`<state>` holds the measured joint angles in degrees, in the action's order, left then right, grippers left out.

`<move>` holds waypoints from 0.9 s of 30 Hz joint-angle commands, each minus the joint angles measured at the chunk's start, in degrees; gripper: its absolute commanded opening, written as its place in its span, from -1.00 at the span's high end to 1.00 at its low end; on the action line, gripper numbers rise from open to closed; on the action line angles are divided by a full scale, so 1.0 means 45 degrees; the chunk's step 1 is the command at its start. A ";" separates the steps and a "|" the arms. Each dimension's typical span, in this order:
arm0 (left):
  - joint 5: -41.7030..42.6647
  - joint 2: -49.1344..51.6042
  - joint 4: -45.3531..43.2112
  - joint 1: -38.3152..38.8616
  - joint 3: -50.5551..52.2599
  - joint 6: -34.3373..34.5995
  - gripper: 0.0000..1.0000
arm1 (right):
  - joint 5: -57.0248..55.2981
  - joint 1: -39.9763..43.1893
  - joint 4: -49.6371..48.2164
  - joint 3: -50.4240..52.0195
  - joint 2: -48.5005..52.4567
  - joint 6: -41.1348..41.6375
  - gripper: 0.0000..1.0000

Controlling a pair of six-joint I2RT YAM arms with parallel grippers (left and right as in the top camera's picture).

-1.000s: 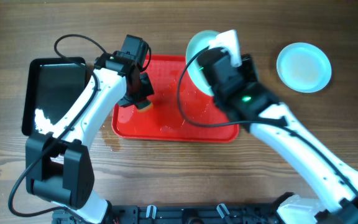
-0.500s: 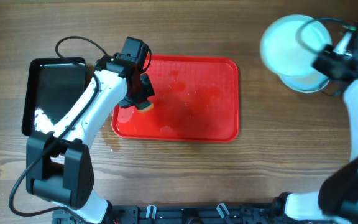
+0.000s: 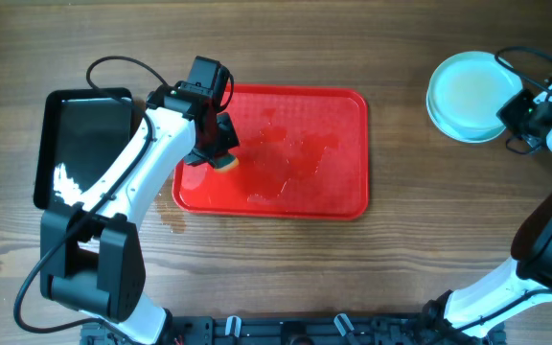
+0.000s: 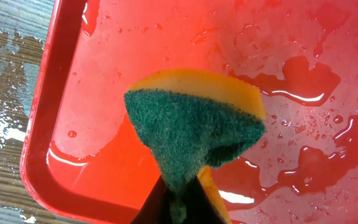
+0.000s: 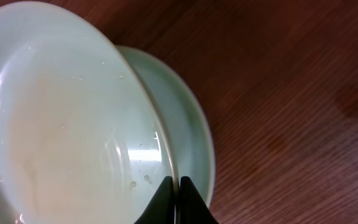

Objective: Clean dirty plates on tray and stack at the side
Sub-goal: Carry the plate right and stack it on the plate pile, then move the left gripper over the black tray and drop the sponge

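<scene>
The red tray (image 3: 348, 196) lies mid-table, wet, with no plate on it. Over its left end my left gripper (image 3: 220, 151) is shut on a yellow sponge with a green scouring face (image 4: 191, 127); the left gripper (image 4: 178, 204) pinches its lower corner above the puddled tray (image 4: 55, 180). At the far right my right gripper (image 3: 518, 108) is shut on the rim of a pale plate (image 3: 468, 91). In the right wrist view the held plate (image 5: 61, 118) tilts over a second plate (image 5: 194, 134) on the table, its edge between the right gripper's (image 5: 179, 194) fingers.
A glossy black tray (image 3: 75, 144) sits left of the red one, under my left arm. Water is spilled on the wood by the red tray's near-left corner (image 3: 171, 218). Bare wooden table surrounds the plates at the right.
My right arm has swung the plate from above the red tray to the far right and brought it down over the plate lying there. The left arm and sponge have stayed put.
</scene>
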<state>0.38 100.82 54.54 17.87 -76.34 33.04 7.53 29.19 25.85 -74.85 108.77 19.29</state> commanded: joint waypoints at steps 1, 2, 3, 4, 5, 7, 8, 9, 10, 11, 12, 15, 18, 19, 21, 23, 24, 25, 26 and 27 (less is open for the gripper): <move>0.0151 0.0053 -0.0087 0.0005 0.0063 -0.0253 0.92 | 0.0291 0.0160 0.0039 -0.0189 0.0019 0.0287 0.48; 0.0151 0.0053 -0.0087 0.0005 0.0063 -0.0253 0.92 | 0.0359 0.0160 0.0024 -0.0189 0.0019 0.0287 0.17; 0.0151 0.0053 -0.0087 0.0005 0.0063 -0.0253 0.92 | 0.0481 0.0160 0.0010 -0.0189 0.0019 0.0282 -0.28; 0.0151 0.0053 -0.0083 0.0005 0.0063 -0.0253 0.92 | 0.0583 0.0160 0.0010 -0.0189 0.0019 0.0277 -0.60; 0.0151 0.0053 -0.0083 0.0005 0.0063 -0.0253 0.92 | 0.0816 0.0160 0.0010 -0.0189 0.0019 0.0282 -0.73; 0.0151 0.0053 -0.0083 0.0005 0.0063 -0.0253 0.92 | 0.1695 0.0160 0.0019 -0.0189 -0.0005 0.0287 -0.87; 0.0151 0.0053 -0.0083 0.0005 0.0063 -0.0253 0.92 | 0.2807 0.0160 0.0015 -0.0189 -0.0068 0.0287 -0.91; 0.0151 0.0053 -0.0083 0.0005 0.0063 -0.0253 0.92 | 0.3521 0.0155 0.0010 -0.0189 -0.0131 0.0287 -0.91; 0.0151 0.0053 -0.0083 0.0005 0.0063 -0.0253 0.92 | 0.4488 0.0136 0.0010 -0.0189 -0.0209 0.0330 -0.91; 0.0141 0.0053 -0.0087 0.0005 0.0063 -0.0253 0.92 | 0.5435 0.0102 0.0029 -0.0189 -0.0311 0.0437 -0.91; 0.0141 0.0049 -0.0131 0.0000 0.0058 -0.0253 0.92 | 0.6392 0.0044 0.0053 -0.0189 -0.0423 0.0432 -0.90; 0.0160 -0.0078 -0.0262 -0.0185 -0.0107 -0.0233 0.92 | 0.8456 -0.0228 0.0471 -0.0189 -0.0729 0.0403 -0.90; 0.0121 -0.0359 0.0044 -0.0622 -0.0597 -0.0253 0.92 | 0.8631 -0.0670 0.1885 -0.0189 -0.1005 0.0291 -0.94; -0.0015 -0.0486 0.0175 -0.0840 -0.0724 -0.0248 0.92 | 0.8636 -0.0782 0.2249 -0.0189 -0.1035 0.0194 -0.97; -0.0563 -0.0772 0.0374 -0.1418 -0.0811 -0.0248 0.92 | 0.8636 -0.1156 0.3245 -0.0189 -0.1059 -0.0058 -0.99; -0.1112 -0.0976 0.0593 -0.2113 -0.0811 -0.0243 0.92 | 0.8641 -0.1642 0.4114 -0.0189 -0.1054 -0.0923 -0.99; -0.1209 -0.1020 0.0714 -0.2589 -0.0811 -0.0248 0.92 | 0.8641 -0.1841 0.4381 -0.0189 -0.1054 -0.1379 -0.99; -0.1200 -0.1025 0.0831 -0.3089 -0.0806 -0.0248 0.92 | 0.8636 -0.2123 0.4697 -0.0189 -0.1054 -0.1909 -0.99; -0.1205 -0.1015 0.0918 -0.3589 -0.0792 -0.0248 0.92 | 0.8631 -0.2487 0.5027 -0.0185 -0.1054 -0.2263 -0.99; -0.1277 -0.0967 0.0952 -0.4095 -0.0753 -0.0248 0.92 | 0.8626 -0.2730 0.5202 -0.0185 -0.1054 -0.2390 -0.99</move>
<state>-2.04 98.19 57.91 7.07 -78.59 33.01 43.90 20.58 47.22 -75.07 105.41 15.64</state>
